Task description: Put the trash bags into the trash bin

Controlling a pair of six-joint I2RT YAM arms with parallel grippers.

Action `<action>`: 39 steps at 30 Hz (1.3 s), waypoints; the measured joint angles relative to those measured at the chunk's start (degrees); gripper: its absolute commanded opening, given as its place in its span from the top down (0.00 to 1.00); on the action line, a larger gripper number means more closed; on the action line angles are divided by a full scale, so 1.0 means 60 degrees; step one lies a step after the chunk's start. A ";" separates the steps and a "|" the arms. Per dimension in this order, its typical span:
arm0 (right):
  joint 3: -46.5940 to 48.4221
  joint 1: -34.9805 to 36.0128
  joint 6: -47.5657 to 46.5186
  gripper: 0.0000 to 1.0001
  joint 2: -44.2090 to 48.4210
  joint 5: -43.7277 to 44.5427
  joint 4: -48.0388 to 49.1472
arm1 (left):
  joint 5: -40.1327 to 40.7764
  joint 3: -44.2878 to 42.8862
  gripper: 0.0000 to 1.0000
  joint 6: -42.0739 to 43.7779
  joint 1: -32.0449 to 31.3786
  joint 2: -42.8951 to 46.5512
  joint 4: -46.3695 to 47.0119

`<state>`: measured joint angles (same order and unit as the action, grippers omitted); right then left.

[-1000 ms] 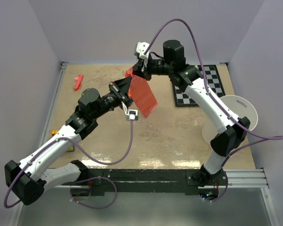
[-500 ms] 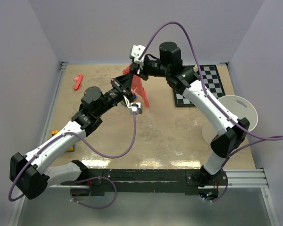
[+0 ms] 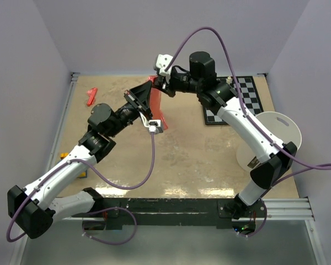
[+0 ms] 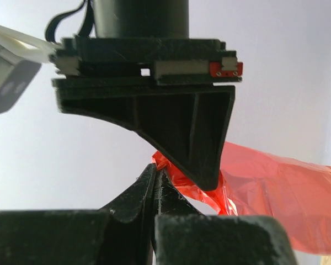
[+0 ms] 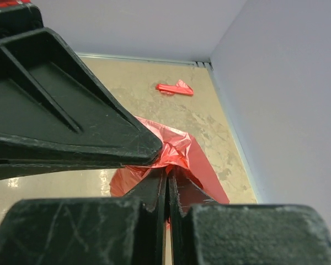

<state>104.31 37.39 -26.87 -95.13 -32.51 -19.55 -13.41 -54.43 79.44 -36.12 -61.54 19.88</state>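
The red-pink trash bag [image 3: 156, 103] hangs bunched in the air over the back middle of the table, held between both grippers. My left gripper [image 3: 147, 97] is shut on its top edge, and the film [image 4: 276, 193] trails to the right in the left wrist view. My right gripper [image 3: 156, 84] is shut on the same crumpled edge [image 5: 176, 148], tip to tip with the left one. The white trash bin [image 3: 273, 138] is at the right side of the table, partly hidden behind my right arm.
A black-and-white checkerboard [image 3: 235, 100] lies at the back right. A small solid red piece [image 3: 91, 95] lies at the back left, also showing in the right wrist view [image 5: 175, 88]. A small yellow object [image 3: 62, 156] sits by the left edge. Walls close in the table on three sides.
The bag hung as a wide sheet a second ago and is now bunched narrow. My left gripper has moved up and back to meet the right gripper at the bag's top.
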 measured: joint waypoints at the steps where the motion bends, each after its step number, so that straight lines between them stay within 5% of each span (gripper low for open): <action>1: 0.0000 0.0000 0.0026 1.00 0.0058 -0.0004 0.0007 | 0.0007 0.0000 1.00 0.0044 0.0000 0.0000 0.0004; 20: -0.0346 0.0466 0.0000 1.00 0.0302 0.0106 -0.0612 | 0.0248 -0.0637 1.00 0.1151 0.0102 -0.0801 -0.0452; 30: 0.0630 -0.0178 0.0164 1.00 -0.0353 0.0302 -0.0229 | -0.0033 -0.0499 1.00 0.1111 0.0007 -0.0069 -0.1264; 39: 0.0430 0.0543 -0.0321 1.00 0.0018 0.0197 -0.0936 | 0.0674 -0.0488 1.00 0.0219 0.0732 -0.0976 -0.0004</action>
<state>106.89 40.64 -28.80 -95.02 -31.33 -25.17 -9.37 -57.36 80.75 -31.73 -67.40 19.86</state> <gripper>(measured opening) 0.006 0.010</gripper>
